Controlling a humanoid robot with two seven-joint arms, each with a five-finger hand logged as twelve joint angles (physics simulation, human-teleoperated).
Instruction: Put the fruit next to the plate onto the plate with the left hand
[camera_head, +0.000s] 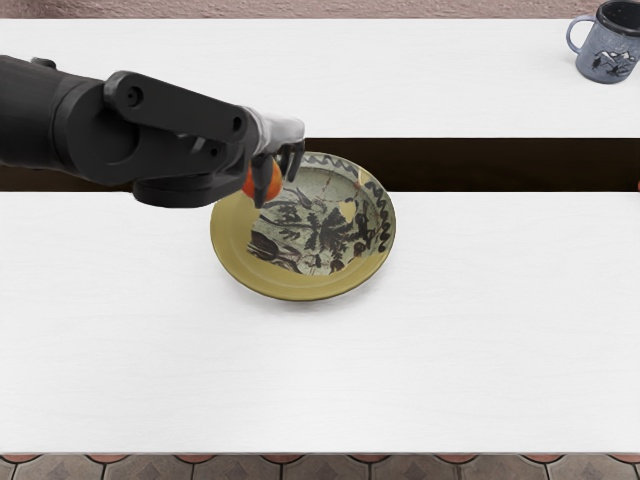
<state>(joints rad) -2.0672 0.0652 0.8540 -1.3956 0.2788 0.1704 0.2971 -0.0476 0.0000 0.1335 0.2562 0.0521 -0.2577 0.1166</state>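
Fruit (262, 183) gripped in L hand (268, 150) over upper-left rim of plate (330, 287).

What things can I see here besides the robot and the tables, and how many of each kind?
Orange fruit: 1, gripped in the left hand at the plate's left edge
Plate: 1, yellow with a dark pattern
Mug: 1, blue-grey, on the far table
Total: 3

Plate (303, 225): on the near table (450, 350), by its back edge. Fruit (265, 183): in the left hand (272, 150), over the plate's rim at ten o'clock. Mug (607, 42): on the far table (400, 80), two o'clock from the plate.
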